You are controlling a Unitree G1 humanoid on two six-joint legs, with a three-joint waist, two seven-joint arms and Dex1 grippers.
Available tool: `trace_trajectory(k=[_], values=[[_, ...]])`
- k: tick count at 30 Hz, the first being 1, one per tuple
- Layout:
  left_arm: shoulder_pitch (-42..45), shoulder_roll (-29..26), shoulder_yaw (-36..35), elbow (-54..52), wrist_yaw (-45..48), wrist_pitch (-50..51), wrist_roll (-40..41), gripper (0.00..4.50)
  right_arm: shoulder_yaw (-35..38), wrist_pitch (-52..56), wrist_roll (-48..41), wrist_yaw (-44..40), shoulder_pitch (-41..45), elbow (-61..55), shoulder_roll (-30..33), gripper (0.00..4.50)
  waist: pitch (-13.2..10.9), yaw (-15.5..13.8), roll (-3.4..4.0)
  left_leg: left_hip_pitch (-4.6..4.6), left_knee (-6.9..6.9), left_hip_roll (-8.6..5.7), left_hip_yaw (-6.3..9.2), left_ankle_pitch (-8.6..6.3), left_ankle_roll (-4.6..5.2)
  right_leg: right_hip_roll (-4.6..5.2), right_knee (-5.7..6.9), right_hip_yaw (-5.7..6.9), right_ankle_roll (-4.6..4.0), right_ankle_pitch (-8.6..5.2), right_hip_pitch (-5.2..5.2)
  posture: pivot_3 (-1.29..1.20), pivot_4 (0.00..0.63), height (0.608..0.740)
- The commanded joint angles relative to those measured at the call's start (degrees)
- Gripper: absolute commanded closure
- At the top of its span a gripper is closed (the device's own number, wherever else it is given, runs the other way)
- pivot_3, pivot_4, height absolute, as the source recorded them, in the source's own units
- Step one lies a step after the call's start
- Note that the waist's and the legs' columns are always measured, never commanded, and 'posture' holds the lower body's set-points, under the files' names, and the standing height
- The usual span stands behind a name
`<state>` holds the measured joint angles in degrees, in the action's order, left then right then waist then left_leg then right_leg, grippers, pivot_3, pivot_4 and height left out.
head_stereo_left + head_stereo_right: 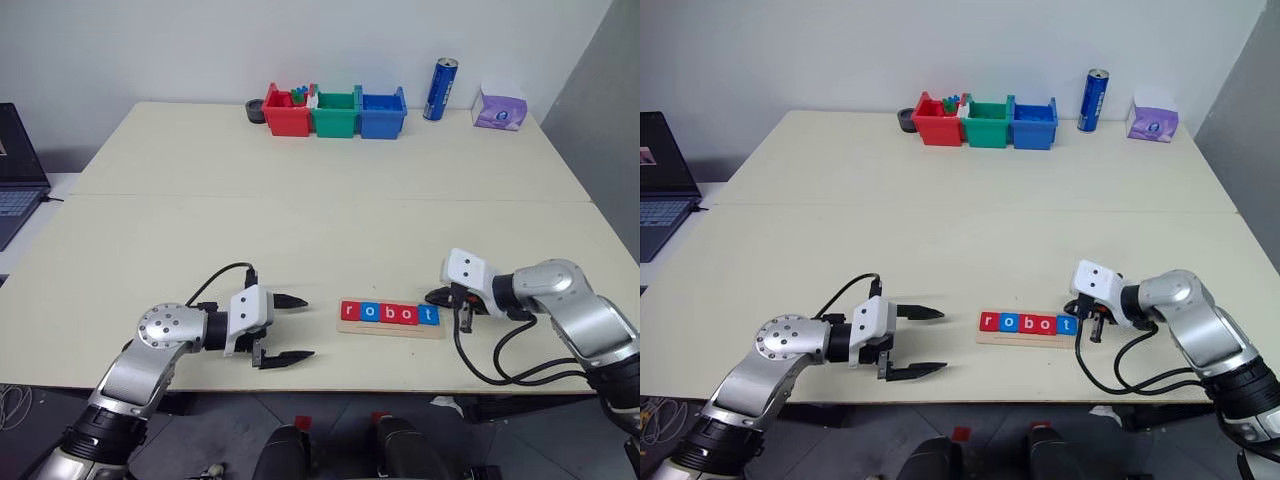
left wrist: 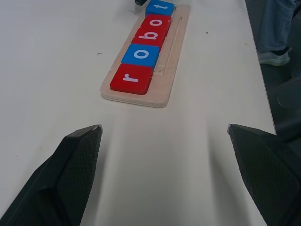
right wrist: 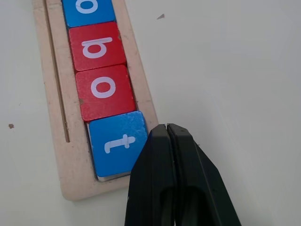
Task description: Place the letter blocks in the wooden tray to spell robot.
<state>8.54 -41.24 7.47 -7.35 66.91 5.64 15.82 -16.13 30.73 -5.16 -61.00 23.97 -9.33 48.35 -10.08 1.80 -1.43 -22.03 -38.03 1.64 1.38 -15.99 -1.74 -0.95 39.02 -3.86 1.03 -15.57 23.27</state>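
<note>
The right pincer (image 3: 167,134) is pressed fully together, its two black fingers meeting with no gap and nothing between them. Its tip sits at the right end of the tray (image 1: 392,328), just beside the corner of the blue "t" block (image 3: 120,141); from the wrist view the tip overlaps that corner, but whether it truly touches the block I cannot say for sure.

The left pincer (image 1: 287,328) stands wide apart, empty, its fingers (image 2: 70,165) spread to either side of bare desk (image 1: 300,230). It points toward the left end of the tray, a short way off and clear of it.

The tray lies on the near part of the desk, between the two pincers. Its long axis runs left to right across the robot's front, roughly parallel to the desk's near edge. A shallow groove runs along the tray on the side nearer the robot, and the blocks (image 1: 390,313) sit in a row along the far side of it.

All five blocks lie in the tray, flat except the blue "t", which sits slightly raised and askew. From the robot's left they go red "r" (image 2: 131,78), blue "o" (image 2: 141,55), red "b" (image 3: 96,47), red "o" (image 3: 103,89), blue "t". The letters read upright from the robot's side.

At the far edge of the desk stand red, green and blue bins (image 1: 335,112), with a blue can (image 1: 440,88) to their right.
</note>
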Motion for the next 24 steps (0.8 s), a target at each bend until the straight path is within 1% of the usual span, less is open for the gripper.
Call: trace_trajectory(k=[1,8,12,16,18,21,24], values=[[-0.29,-0.02,-0.52,-0.79,-0.03,-1.19,0.09,0.00,0.02,-0.62,0.23,-0.70,0.30,-1.98,0.08,4.46,0.00,0.00,0.00,0.00,0.00,0.00,0.00,0.00,0.00,0.00,0.00,-0.01,0.00,0.00,0.00,0.00,0.150,0.740],[-0.50,-0.15,-0.67,-0.87,0.02,-1.37,-0.02,0.00,0.13,-0.68,-0.08,-0.29,0.62,-2.79,-0.35,4.46,0.00,-0.01,0.00,0.00,0.00,0.01,0.01,0.00,0.00,0.00,0.00,0.00,0.00,0.00,0.00,0.00,0.150,0.740],[-0.63,-0.06,-0.98,-0.86,-0.17,-1.39,0.17,0.00,2.28,-0.09,-1.12,0.47,0.60,-4.13,-0.06,4.46,0.00,-0.01,0.00,0.00,0.00,0.00,0.01,0.00,0.00,0.00,0.00,0.00,0.00,0.00,0.00,0.00,0.150,0.740],[-1.03,-0.28,-2.42,-0.13,-0.78,-1.07,0.71,0.00,8.19,2.22,-7.19,-0.75,-2.95,-9.59,0.74,4.46,0.00,-0.04,0.00,-0.02,0.00,0.00,0.04,0.00,0.00,0.00,0.00,0.03,0.00,0.00,0.00,0.00,0.150,0.740],[-1.28,-0.72,-2.92,-0.31,-1.34,0.37,0.55,0.00,12.50,6.46,-13.66,-2.26,-6.19,-14.08,0.79,4.46,0.00,-0.08,0.00,-0.02,0.00,0.01,0.05,0.00,0.00,0.00,0.00,0.06,0.00,0.00,-0.01,0.00,0.150,0.740],[-1.04,-0.83,-3.81,-0.98,-2.67,1.66,0.61,0.00,17.22,9.39,-18.70,-1.60,-10.09,-18.55,0.80,3.89,0.00,-0.13,0.00,-0.04,0.00,0.02,0.09,0.00,0.00,0.01,-0.01,0.09,0.00,0.00,-0.02,0.00,0.150,0.740],[-0.41,-0.83,-4.81,-2.47,-3.13,3.79,2.18,0.00,19.94,10.90,-21.31,-0.63,-12.58,-20.66,1.24,2.83,0.00,-0.11,-0.01,-0.03,-0.02,0.00,0.08,0.00,0.00,0.01,0.00,0.08,0.11,-0.06,-0.03,0.00,0.150,0.740]])
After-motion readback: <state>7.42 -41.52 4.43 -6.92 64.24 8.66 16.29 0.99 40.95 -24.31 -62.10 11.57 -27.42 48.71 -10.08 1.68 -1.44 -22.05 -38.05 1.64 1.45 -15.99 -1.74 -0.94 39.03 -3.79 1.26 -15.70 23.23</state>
